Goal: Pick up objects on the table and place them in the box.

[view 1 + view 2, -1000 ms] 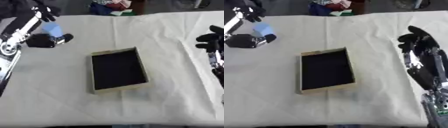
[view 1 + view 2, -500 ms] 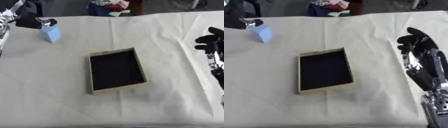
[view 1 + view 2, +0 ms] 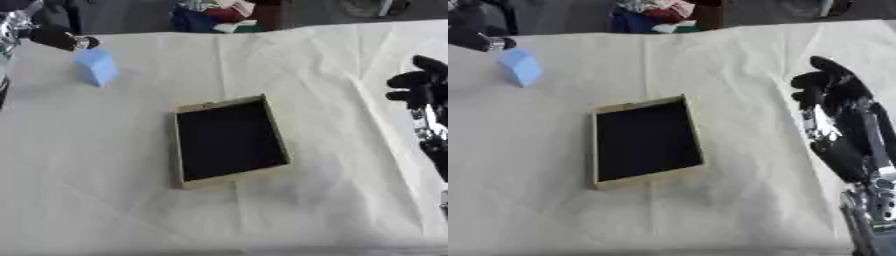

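Note:
A light blue block (image 3: 96, 67) stands on the white cloth at the far left. My left hand (image 3: 54, 37) reaches in from the top left corner, and its dark tip ends just above and left of the block's top. Most of that hand is cut off by the frame edge, and I cannot tell whether it touches the block. An open, shallow cardboard box (image 3: 229, 140) with a black inside lies in the middle of the table, with nothing in it. My right hand (image 3: 833, 100) rests open at the right edge, fingers up, well away from the box.
A white cloth (image 3: 332, 65) covers the whole table. A heap of coloured items (image 3: 214, 12) lies beyond the far edge. The cloth spreads bare between the block and the box and in front of the box.
A second ago my left hand was high near the blue block. It has drawn back to the left, and the block stays on the cloth. The right hand has held still.

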